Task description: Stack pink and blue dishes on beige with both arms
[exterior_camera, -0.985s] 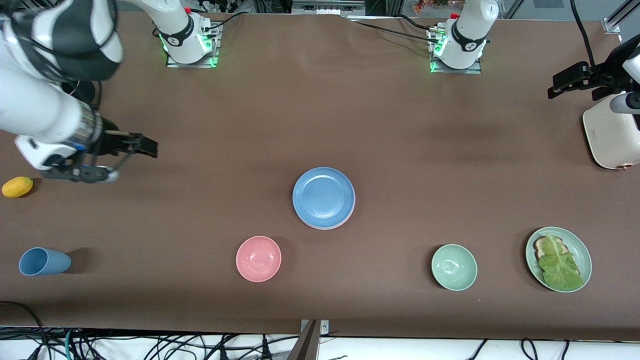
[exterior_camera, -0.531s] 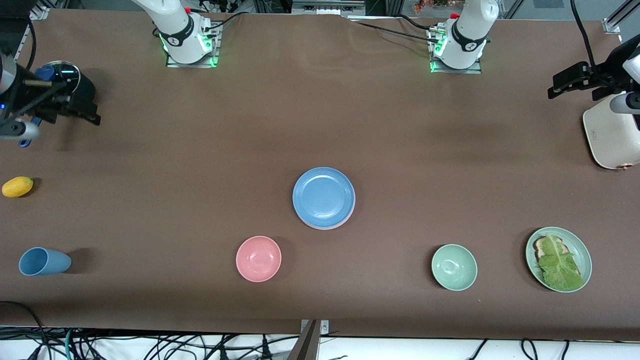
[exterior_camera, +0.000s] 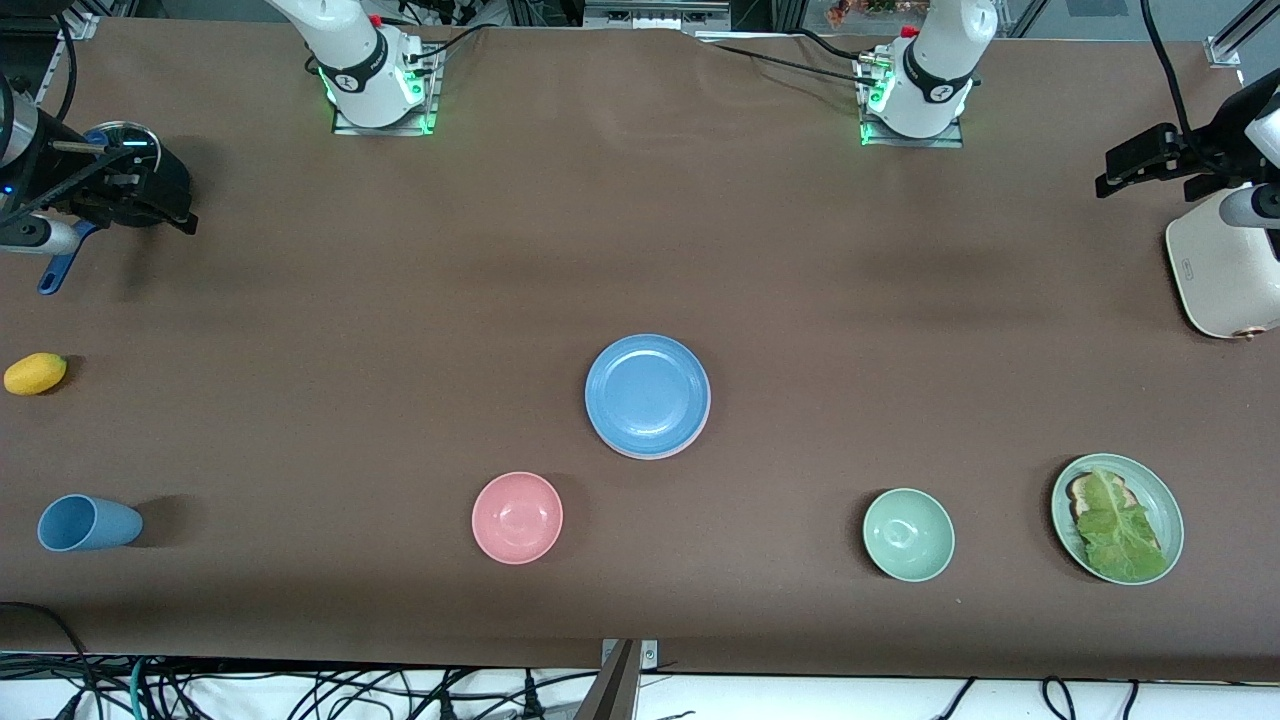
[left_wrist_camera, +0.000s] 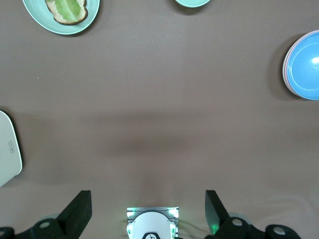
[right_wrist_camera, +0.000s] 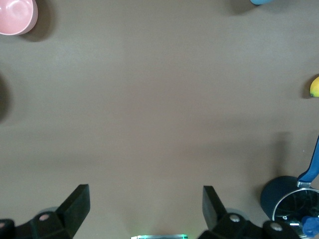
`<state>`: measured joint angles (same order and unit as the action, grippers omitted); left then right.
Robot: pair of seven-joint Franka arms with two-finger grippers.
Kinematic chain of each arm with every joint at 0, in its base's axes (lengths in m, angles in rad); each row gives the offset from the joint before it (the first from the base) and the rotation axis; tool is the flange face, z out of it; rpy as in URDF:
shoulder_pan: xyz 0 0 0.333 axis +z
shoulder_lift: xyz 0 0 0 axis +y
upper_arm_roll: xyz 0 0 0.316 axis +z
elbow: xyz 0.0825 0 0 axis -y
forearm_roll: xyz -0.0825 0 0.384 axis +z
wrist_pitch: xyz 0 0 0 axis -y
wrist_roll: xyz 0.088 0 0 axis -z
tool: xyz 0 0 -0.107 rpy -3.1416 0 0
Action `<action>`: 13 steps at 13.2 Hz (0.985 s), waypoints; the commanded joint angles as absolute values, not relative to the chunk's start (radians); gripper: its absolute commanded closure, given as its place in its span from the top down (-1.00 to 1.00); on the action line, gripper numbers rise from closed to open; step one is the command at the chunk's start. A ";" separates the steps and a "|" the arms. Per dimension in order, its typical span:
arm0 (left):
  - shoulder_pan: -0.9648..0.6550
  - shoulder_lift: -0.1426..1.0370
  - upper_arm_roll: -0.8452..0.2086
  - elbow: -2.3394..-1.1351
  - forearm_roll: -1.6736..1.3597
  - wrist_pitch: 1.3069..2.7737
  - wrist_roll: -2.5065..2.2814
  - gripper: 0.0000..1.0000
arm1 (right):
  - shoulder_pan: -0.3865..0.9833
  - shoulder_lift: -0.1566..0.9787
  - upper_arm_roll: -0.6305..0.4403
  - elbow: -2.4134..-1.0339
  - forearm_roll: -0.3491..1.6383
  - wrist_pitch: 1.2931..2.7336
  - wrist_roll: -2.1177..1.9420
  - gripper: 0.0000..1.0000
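Observation:
The blue plate (exterior_camera: 647,392) lies mid-table on top of a stack and shows again in the left wrist view (left_wrist_camera: 305,63). A thin rim of the pink plate (exterior_camera: 652,456) peeks out beneath it (left_wrist_camera: 284,67). No beige plate shows; whatever is under the stack is hidden. My right gripper (exterior_camera: 150,208) hangs open and empty over a dark pot at the right arm's end of the table (right_wrist_camera: 145,189). My left gripper (exterior_camera: 1125,165) waits open and empty over the left arm's end, beside the toaster (left_wrist_camera: 147,195).
Pink bowl (exterior_camera: 517,517), pale green bowl (exterior_camera: 908,534) and a green plate (exterior_camera: 1172,505) with toast and lettuce sit nearer the camera. A blue cup (exterior_camera: 85,523), a yellow fruit (exterior_camera: 35,373), a lidded dark pot (right_wrist_camera: 284,196) and a white toaster (exterior_camera: 1220,270) stand at the table's ends.
My right arm has moved a short way up and away from near the yellow fruit, to above the dark pot. The stack and the left arm have not moved.

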<state>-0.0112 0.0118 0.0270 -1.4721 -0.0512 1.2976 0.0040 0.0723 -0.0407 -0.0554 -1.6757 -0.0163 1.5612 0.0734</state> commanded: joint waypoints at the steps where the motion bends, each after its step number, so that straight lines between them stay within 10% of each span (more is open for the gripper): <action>1: -0.011 0.009 0.023 -1.471 -0.017 1.298 0.003 1.00 | 0.046 -0.026 -0.034 -1.660 -0.023 1.571 0.063 1.00; 13: -0.011 0.009 0.025 -1.473 -0.017 1.298 0.003 1.00 | -0.017 -0.058 0.011 -1.706 -0.002 1.597 0.078 1.00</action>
